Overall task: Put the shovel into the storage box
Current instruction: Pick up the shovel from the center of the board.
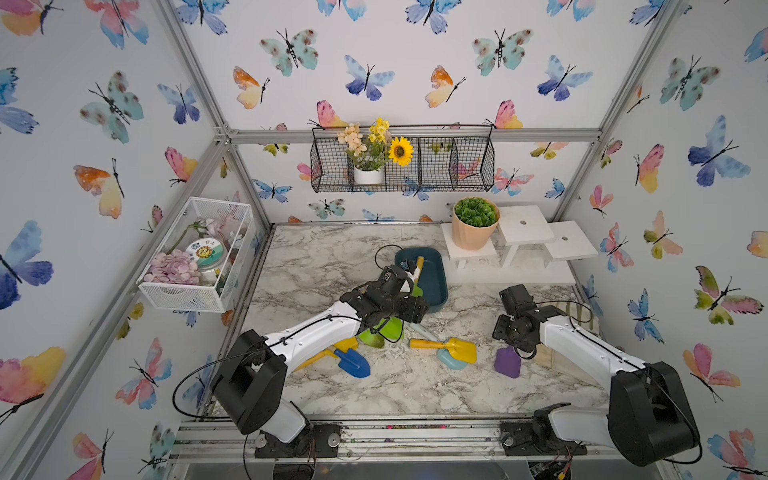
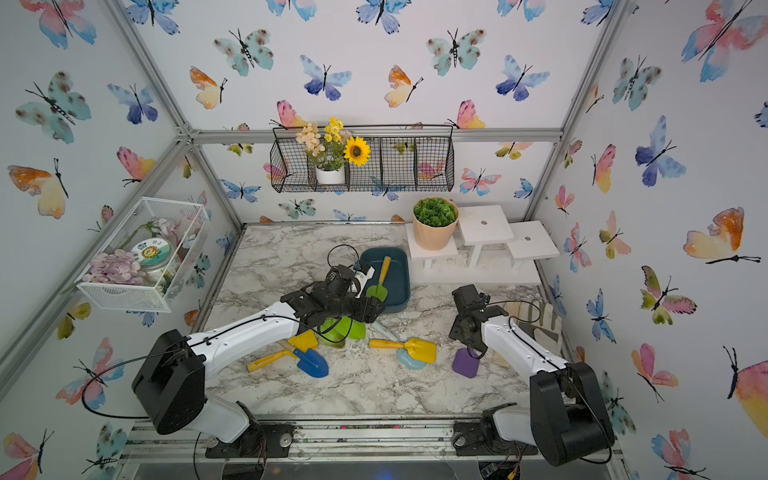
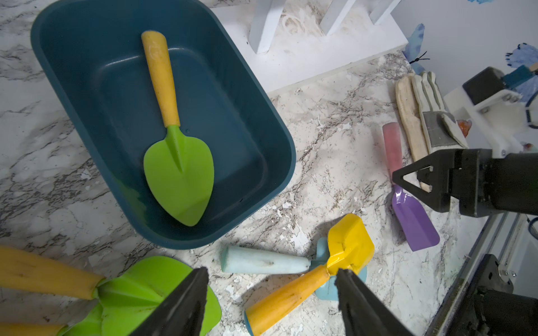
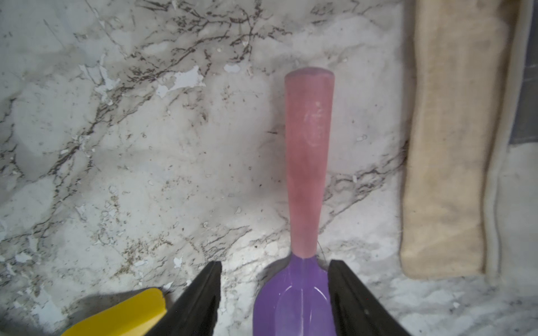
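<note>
Nearest the arm bases: noted a blue shovel (image 1: 353,363), a yellow shovel (image 1: 461,349) and a purple shovel (image 4: 305,163) lying loose on the marble table (image 1: 395,395), apart from the storage box (image 3: 256,122). Straddled the purple shovel's neck with the right gripper (image 4: 275,263): jaws spread, one finger at the blade's edge, a gap beside the other, nothing pinched yet. Held the left gripper (image 3: 270,273) raised above the table near the box, jaws likewise spread and empty. Farther back, found the storage box flat on the table, just left of the white stand (image 1: 536,232). Already contained a green shovel (image 3: 179,174), laid lengthwise, blade toward the arms. Judged the step in hand to be the grasp of the purple shovel. Called, next, for closing on the narrow neck or handle rather than the wide blade. Called then for lifting clear of the glove (image 4: 448,145) alongside, carrying toward the box, and laying the shovel parallel to the green one, so as to fit the floor left free.
</note>
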`<action>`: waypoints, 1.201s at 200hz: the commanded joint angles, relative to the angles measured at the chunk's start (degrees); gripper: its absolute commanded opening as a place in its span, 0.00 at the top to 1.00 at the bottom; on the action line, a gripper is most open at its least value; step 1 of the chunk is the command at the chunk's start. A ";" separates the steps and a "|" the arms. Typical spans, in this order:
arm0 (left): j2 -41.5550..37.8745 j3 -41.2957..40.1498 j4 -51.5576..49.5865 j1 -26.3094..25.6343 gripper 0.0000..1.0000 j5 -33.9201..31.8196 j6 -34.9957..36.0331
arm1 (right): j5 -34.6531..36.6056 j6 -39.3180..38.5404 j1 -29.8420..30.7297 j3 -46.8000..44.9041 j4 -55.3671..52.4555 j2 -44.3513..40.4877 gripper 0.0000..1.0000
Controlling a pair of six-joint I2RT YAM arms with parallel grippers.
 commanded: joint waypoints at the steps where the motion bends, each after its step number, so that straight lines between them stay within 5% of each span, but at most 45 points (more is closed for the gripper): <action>1: 0.96 -0.41 0.16 -0.24 0.25 -0.20 0.96 | -1.32 0.51 -0.97 -1.25 1.07 0.29 0.38; 125: 1.20 -0.32 -0.11 -0.24 0.25 -1.88 0.32 | -3.77 -3.81 -3.85 -3.57 8.16 6.22 0.52; 240: -0.68 -1.68 1.77 2.91 0.26 -0.27 -2.88 | -6.42 -7.13 -3.89 -1.11 8.21 7.22 0.80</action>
